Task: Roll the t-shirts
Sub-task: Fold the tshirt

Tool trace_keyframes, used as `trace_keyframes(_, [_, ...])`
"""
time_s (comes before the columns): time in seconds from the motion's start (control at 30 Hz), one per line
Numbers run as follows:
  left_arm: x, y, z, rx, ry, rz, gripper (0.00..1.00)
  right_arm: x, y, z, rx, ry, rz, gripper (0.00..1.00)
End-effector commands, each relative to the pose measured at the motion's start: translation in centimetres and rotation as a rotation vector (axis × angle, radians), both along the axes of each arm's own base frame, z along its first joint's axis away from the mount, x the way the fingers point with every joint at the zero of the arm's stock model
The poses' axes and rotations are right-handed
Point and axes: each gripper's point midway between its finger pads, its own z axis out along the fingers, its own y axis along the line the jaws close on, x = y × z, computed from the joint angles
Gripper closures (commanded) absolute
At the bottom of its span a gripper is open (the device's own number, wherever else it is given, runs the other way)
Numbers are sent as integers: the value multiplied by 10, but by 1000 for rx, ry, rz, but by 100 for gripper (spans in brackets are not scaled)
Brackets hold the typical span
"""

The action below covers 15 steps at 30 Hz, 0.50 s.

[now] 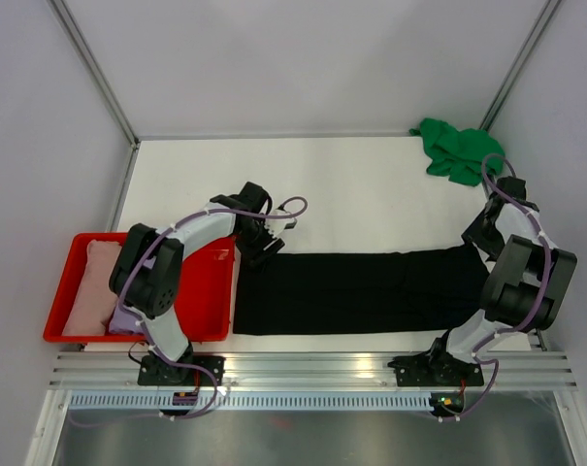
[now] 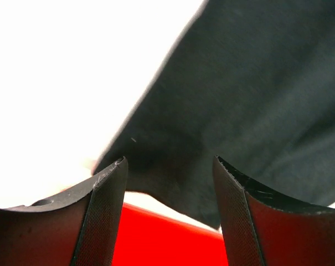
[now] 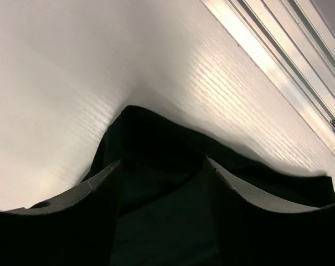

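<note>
Left gripper (image 2: 170,160): jaws well apart, nothing pinched. It hangs low over the far left corner of the black t-shirt (image 1: 361,291), with the red tray (image 1: 208,303) just beyond that corner. Right gripper (image 3: 161,160): jaws also apart, over the shirt's far right corner. Dark cloth humps up between the fingers there, and the murky wrist view does not show whether it rests loose or snags on a pad; probably loose. The black shirt lies flat as one long band across the near part of the table (image 1: 351,184), running from the tray side to the right arm. Judgement: the fold into a strip looks done and no roll has begun. The next move calls for each gripper to take its own far corner of the band, keeping the edges square. Count: four tees. One is black. One green t-shirt (image 1: 458,150) is crumpled in the far right corner. One pale pink tee (image 1: 89,282) and one lavender tee (image 1: 126,318) are in the tray. One tray, two grippers.
</note>
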Motion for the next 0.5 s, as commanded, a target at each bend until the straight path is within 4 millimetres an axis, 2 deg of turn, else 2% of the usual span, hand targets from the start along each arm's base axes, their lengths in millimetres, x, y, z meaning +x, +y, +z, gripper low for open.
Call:
trace_keyframes(0.0, [14,18,-14,95,-11,107,32,25,-9,0,-7,-65,63,35])
trace_keyframes(0.07, [14,22,-20,119,-8,110,33,27,-11,-8,-13,-61,55,36])
trace_keyframes(0.17, [13,26,-23,138,-6,102,36,29,-11,-21,11,-41,41,44])
trace_keyframes(0.2, [12,26,-25,142,-2,97,37,28,-11,-23,15,-36,33,56])
trace_keyframes(0.27, [9,28,-27,151,5,94,45,25,-13,-26,-1,-26,22,70])
trace_keyframes(0.3, [7,29,-29,153,10,92,54,24,-16,-26,-10,-32,16,82])
trace_keyframes(0.4, [3,30,-33,155,31,95,67,24,-20,-24,-9,-47,8,100])
trace_keyframes(0.47, [-2,27,-36,137,52,91,81,25,-23,-24,0,-66,-12,100])
